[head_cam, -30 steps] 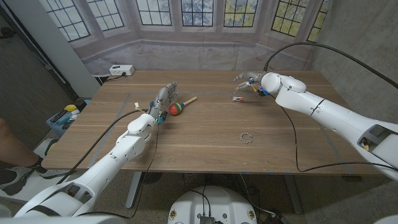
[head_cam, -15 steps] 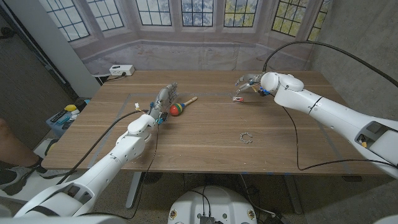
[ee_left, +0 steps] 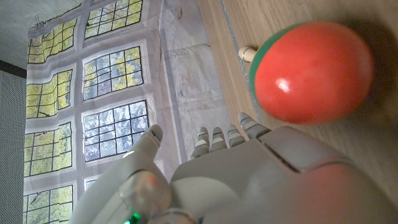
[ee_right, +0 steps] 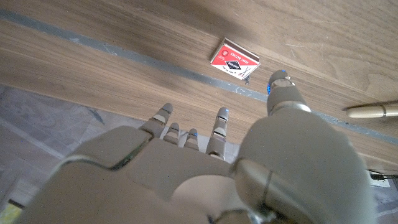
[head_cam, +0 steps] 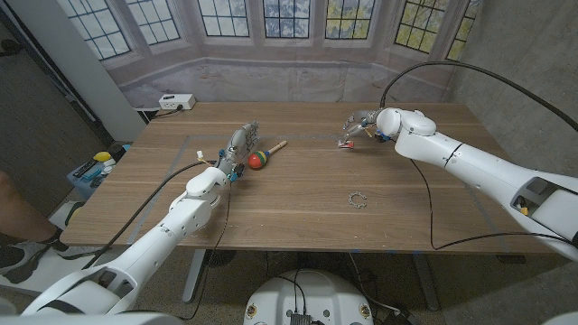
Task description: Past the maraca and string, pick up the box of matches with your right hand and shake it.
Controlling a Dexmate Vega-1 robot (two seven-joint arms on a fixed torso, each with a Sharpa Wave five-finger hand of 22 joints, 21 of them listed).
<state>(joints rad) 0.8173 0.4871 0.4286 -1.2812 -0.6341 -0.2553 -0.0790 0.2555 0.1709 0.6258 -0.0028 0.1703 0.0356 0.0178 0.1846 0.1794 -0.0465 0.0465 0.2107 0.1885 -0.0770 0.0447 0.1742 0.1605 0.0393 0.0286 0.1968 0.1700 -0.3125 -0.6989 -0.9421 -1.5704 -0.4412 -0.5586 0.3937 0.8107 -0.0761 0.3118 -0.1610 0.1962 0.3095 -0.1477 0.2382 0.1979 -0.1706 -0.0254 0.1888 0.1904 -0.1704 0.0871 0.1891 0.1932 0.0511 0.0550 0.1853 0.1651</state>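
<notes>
matchbox: I see the box of matches [head_cam: 345, 143] lying flat on the table [head_cam: 298, 199], far side, right of centre; red label up in my right wrist view [ee_right: 234, 60].
right hand: my right hand [head_cam: 359, 121] hovers over the far right part of the table, fingers spread, nothing in them.
hand vs box: in the head view the box sits just beside the fingertips, on the near-left side of the hand; the wrist view shows a strip of bare wood between the fingertips [ee_right: 278, 84] and the box, so not touching.
left hand: my left hand [head_cam: 237, 144] stands on edge just left of the maraca [head_cam: 258, 158], fingers straight and fairly close together, holding nothing. Can't tell if it touches the maraca.
maraca: red-green head [ee_left: 309, 71], wooden handle pointing to the far right.
string: small open C-shape on the near right, well apart from both hands.
</notes>
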